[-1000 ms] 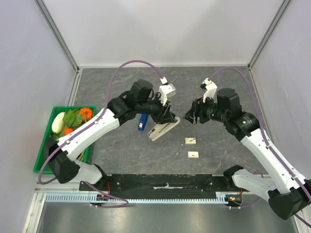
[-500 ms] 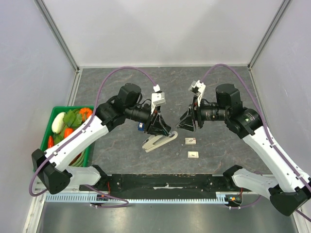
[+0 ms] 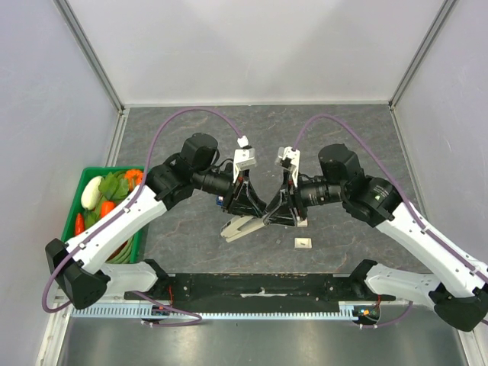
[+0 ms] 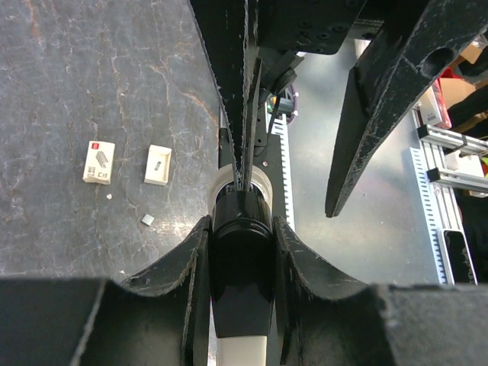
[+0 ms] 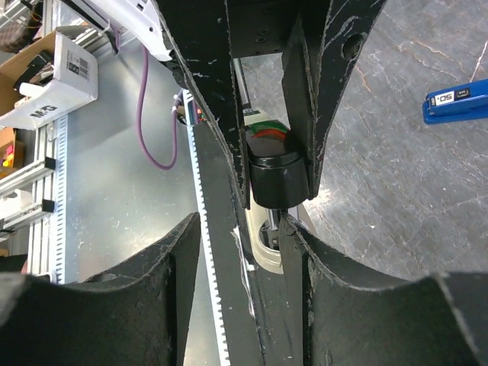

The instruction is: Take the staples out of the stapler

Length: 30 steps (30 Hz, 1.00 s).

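Note:
The stapler [image 3: 240,226], black on top with a cream base, is held off the table by my left gripper [image 3: 254,207]. In the left wrist view my left gripper [image 4: 240,229] is shut on the stapler's black top [image 4: 241,267]. My right gripper [image 3: 276,212] is open and right at the stapler's front end. In the right wrist view my right gripper [image 5: 240,252] straddles the near rail, one finger [image 5: 305,267] beside the stapler's cream base [image 5: 267,248], below its black end [image 5: 276,177]. The right fingers [image 4: 366,107] show in the left wrist view.
Two small white staple boxes [image 4: 99,162] [image 4: 158,165] and a loose staple piece [image 4: 147,219] lie on the table. Both boxes show in the top view, one partly hidden. A blue stapler lies behind the stapler. A green basket [image 3: 67,242] of vegetables stands at the left.
My right gripper has swung left to the stapler's front end. My left gripper has carried the stapler a little nearer and to the left.

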{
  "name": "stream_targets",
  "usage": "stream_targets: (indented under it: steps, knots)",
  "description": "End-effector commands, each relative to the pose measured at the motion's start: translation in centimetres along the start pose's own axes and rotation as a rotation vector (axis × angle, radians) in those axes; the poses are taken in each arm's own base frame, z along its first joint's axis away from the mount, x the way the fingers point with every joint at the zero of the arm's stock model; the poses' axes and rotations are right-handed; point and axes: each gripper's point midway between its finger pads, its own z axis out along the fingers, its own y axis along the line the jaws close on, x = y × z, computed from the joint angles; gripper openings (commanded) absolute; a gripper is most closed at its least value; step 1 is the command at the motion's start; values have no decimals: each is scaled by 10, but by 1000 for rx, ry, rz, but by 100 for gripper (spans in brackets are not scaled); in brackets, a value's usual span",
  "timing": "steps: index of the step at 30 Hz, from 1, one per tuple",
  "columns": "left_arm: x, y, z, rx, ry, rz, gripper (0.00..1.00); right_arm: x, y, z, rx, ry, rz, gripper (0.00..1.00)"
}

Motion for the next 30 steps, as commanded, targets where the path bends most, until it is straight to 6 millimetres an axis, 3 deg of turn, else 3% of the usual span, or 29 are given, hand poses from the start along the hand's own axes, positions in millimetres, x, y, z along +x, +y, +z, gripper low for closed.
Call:
stream_targets:
  steps: [1,19,30]
  knots:
    - [-21,-22,-7,81,-69,93,2,1,-2,10,13,-1,-18,52]
    - [-21,-50,-16,188,-81,146,2,9,-10,2,87,20,-65,49]
    - [-23,-42,-12,172,-86,136,2,10,0,16,-5,17,-55,46]
